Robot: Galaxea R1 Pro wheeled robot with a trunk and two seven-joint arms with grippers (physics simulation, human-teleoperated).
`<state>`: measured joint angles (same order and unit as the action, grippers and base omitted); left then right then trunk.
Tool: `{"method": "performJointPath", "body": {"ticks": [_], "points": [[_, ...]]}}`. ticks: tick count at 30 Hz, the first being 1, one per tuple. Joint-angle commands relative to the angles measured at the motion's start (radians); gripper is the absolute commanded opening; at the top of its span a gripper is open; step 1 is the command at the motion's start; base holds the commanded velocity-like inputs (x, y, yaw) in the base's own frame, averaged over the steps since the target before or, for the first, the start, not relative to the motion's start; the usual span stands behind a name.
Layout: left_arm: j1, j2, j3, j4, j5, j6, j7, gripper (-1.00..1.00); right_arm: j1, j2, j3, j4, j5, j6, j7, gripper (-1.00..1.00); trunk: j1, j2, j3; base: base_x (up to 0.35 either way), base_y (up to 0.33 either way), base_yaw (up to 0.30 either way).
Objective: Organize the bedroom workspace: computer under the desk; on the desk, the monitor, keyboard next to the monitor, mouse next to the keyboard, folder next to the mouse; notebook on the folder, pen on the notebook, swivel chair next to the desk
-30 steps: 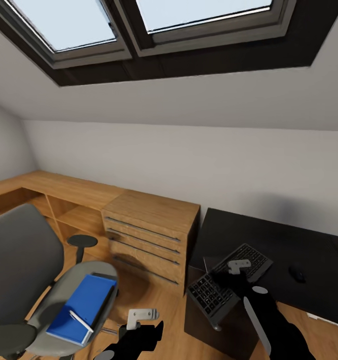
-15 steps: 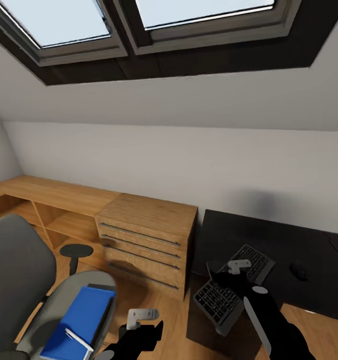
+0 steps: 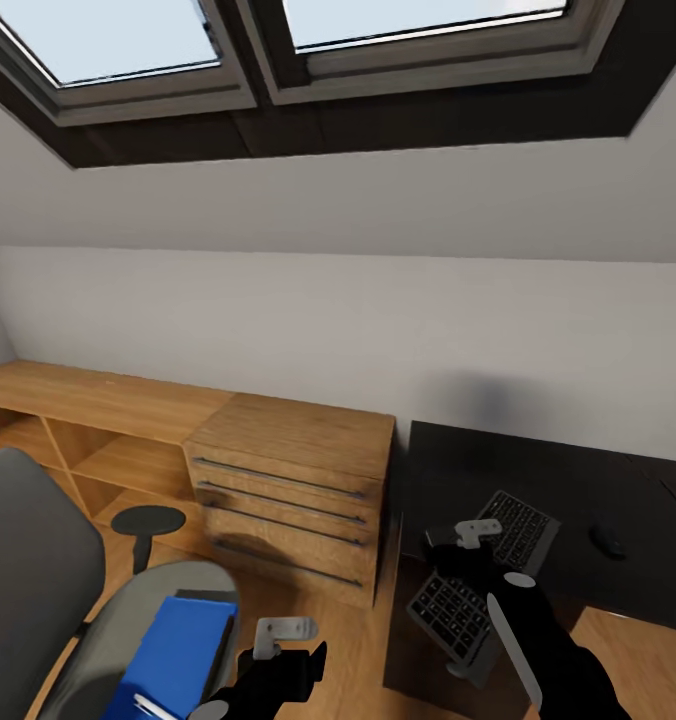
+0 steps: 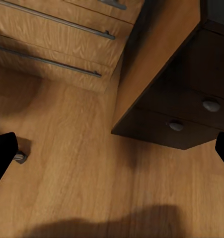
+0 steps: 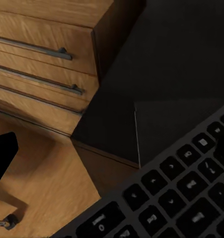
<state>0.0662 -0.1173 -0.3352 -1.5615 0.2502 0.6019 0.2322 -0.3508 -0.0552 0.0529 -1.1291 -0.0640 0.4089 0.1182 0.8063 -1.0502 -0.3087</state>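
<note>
My right gripper is open over the black keyboard, which lies jutting out over the near left corner of the black desk. In the right wrist view the keyboard rests on the desk top. The small black mouse lies on the desk, right of the keyboard. Low at the left stands the grey swivel chair with the blue folder on its seat and the white pen on the folder. My left gripper hangs open over the floor. The monitor, computer and notebook are out of view.
A light wooden chest with bar handles stands just left of the desk, joined to a low wooden shelf along the wall. The desk's dark drawer unit with round knobs sits over wooden floor. A sloped ceiling with skylights rises above.
The view has shifted a little, so the chair and folder slid toward the lower edge. The keyboard stays where it was on the desk.
</note>
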Motion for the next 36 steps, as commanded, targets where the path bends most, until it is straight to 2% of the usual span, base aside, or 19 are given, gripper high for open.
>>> {"method": "performJointPath", "body": {"ticks": [1, 9, 13, 18, 24, 36], "points": [[0.0, 0.0, -0.001, -0.002, 0.011, 0.003, 0.009, 1.0, 0.0, -0.001, 0.001, -0.001, -0.007, 0.005, -0.001, 1.0, 0.0, -0.001, -0.001, 0.006, 0.06, -0.006], [0.0, -0.001, -0.001, -0.002, 0.011, 0.003, 0.009, 1.0, 0.0, 0.0, 0.007, 0.005, -0.003, 0.005, 0.001, 1.0, 0.0, -0.001, -0.001, 0.086, 0.117, -0.002], [0.0, -0.001, -0.002, -0.001, 0.011, 0.003, 0.009, 1.0, 0.0, 0.001, 0.033, 0.008, 0.0, 0.005, 0.0, 1.0, 0.0, -0.001, -0.001, 0.141, 0.134, 0.0], [0.0, -0.001, -0.003, -0.002, 0.012, 0.003, 0.009, 1.0, 0.0, 0.001, 0.083, 0.009, 0.003, 0.006, -0.003, 1.0, 0.0, -0.001, -0.001, 0.045, 0.041, 0.0], [0.0, -0.001, -0.004, -0.002, 0.011, 0.003, 0.009, 1.0, 0.0, 0.002, 0.113, 0.018, 0.009, 0.008, -0.018, 1.0, 0.0, -0.001, -0.001, 0.014, 0.012, 0.0], [0.0, -0.001, -0.007, -0.002, 0.011, 0.003, 0.01, 1.0, 0.0, 0.003, 0.135, 0.029, 0.015, 0.016, -0.209, 1.0, 0.0, -0.001, -0.001, 0.001, 0.001, 0.0]]}}
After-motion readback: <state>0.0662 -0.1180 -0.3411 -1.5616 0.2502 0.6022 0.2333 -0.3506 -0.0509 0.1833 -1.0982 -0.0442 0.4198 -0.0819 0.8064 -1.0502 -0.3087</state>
